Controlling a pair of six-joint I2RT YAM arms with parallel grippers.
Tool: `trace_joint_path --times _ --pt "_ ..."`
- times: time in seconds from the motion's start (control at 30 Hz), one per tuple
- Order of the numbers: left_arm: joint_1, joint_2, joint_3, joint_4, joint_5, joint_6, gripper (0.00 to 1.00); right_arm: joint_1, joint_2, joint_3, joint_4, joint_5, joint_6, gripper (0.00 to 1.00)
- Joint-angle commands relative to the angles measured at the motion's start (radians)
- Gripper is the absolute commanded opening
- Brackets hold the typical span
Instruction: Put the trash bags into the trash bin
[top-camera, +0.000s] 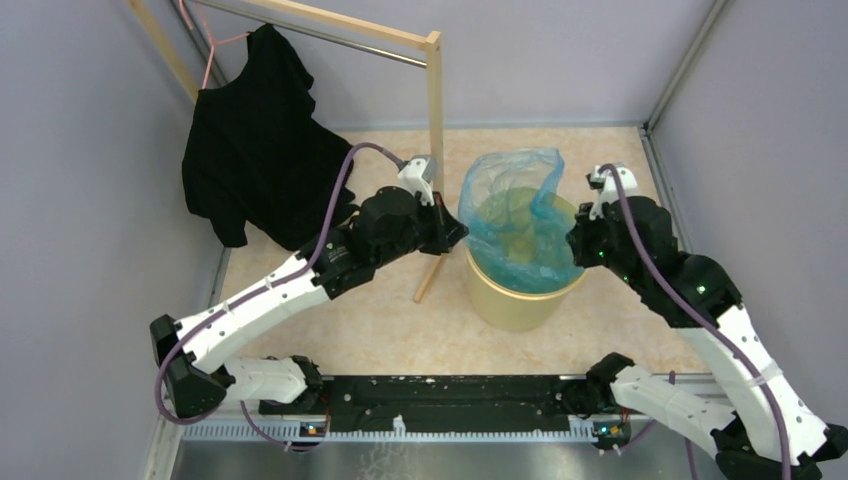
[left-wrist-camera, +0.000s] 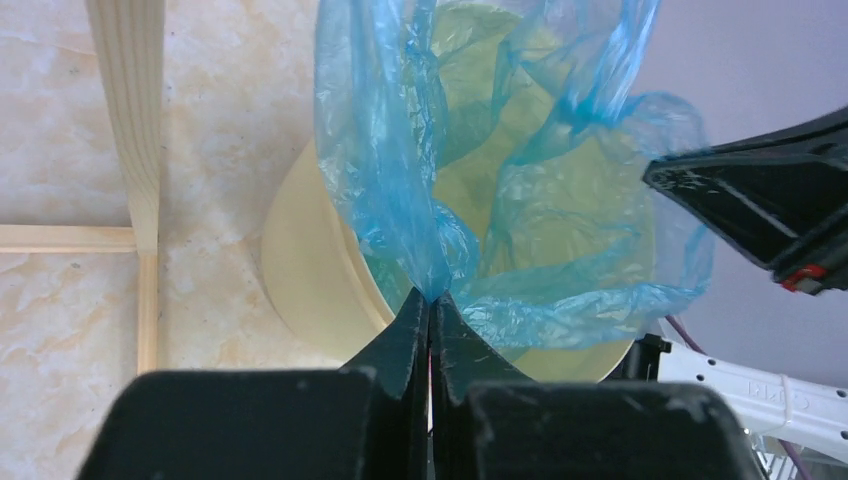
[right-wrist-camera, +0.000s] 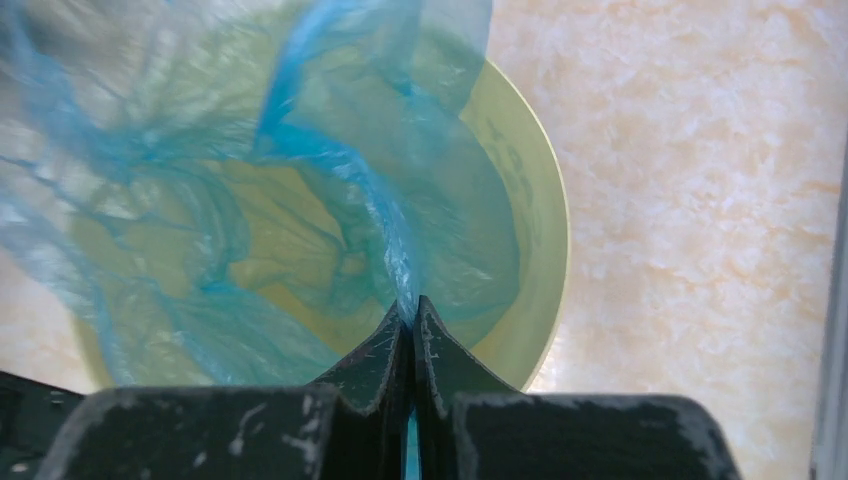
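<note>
Your left gripper (left-wrist-camera: 430, 300) is pinched tight on a gathered fold of the blue trash bag (left-wrist-camera: 395, 150), on the bin's left side. Your right gripper (right-wrist-camera: 408, 305) is clamped just as firmly on the opposite edge of the film. Between them the bag's mouth stands open above the trash bin (top-camera: 512, 300), and its lower part already sags inside. To do this step well, I judge, lower both wrists together so the film sinks evenly. Then draw each held edge outward and down over the rolled rim. Pull gently, since the film looks thin and could tear or slip from the jaws. Mind the wooden rack (top-camera: 435, 110), whose post stands just beside your left wrist.
</note>
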Motion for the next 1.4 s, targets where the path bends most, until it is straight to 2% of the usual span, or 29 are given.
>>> trace_joint_path --times 0.0,0.03,0.1,0.13,0.27,0.37,0.53,0.7,0.77,1.0,1.13,1.37 --pt "-0.002 -0.050 0.027 -0.033 -0.023 -0.007 0.01 0.003 -0.057 0.102 -0.036 -0.083 0.106 0.00" --pt "-0.002 -0.063 0.015 -0.033 -0.010 -0.022 0.08 0.003 -0.069 0.102 -0.029 -0.118 0.131 0.00" --pt "-0.002 -0.085 0.001 -0.040 0.020 -0.053 0.31 0.002 -0.092 0.095 -0.003 -0.182 0.172 0.00" --pt "-0.002 -0.096 -0.006 -0.040 0.032 -0.066 0.39 0.003 -0.101 0.090 0.012 -0.210 0.184 0.00" --pt "-0.002 -0.118 -0.029 -0.046 0.046 -0.093 0.60 0.003 -0.130 0.054 0.057 -0.282 0.217 0.00" --pt "-0.002 -0.104 -0.039 -0.055 0.056 -0.103 0.68 0.003 -0.144 0.029 0.071 -0.282 0.225 0.00" --pt "-0.002 -0.073 -0.049 -0.055 0.028 -0.096 0.74 0.002 -0.150 0.032 0.066 -0.282 0.213 0.00" --pt "-0.002 -0.003 0.011 -0.046 0.020 -0.062 0.78 0.003 -0.171 0.024 0.048 -0.262 0.211 0.00" --pt "-0.002 0.023 0.032 -0.047 0.004 -0.050 0.76 0.003 -0.179 0.017 0.051 -0.261 0.213 0.00" --pt "-0.002 0.012 0.020 -0.047 -0.041 -0.030 0.25 0.002 -0.174 0.042 -0.021 -0.185 0.175 0.00" --pt "-0.002 -0.032 -0.017 -0.052 -0.044 -0.031 0.00 0.002 -0.172 0.069 -0.090 -0.122 0.152 0.00" --pt "-0.002 -0.122 -0.110 -0.055 0.048 -0.069 0.00 0.003 -0.193 0.050 -0.209 -0.058 0.175 0.00"
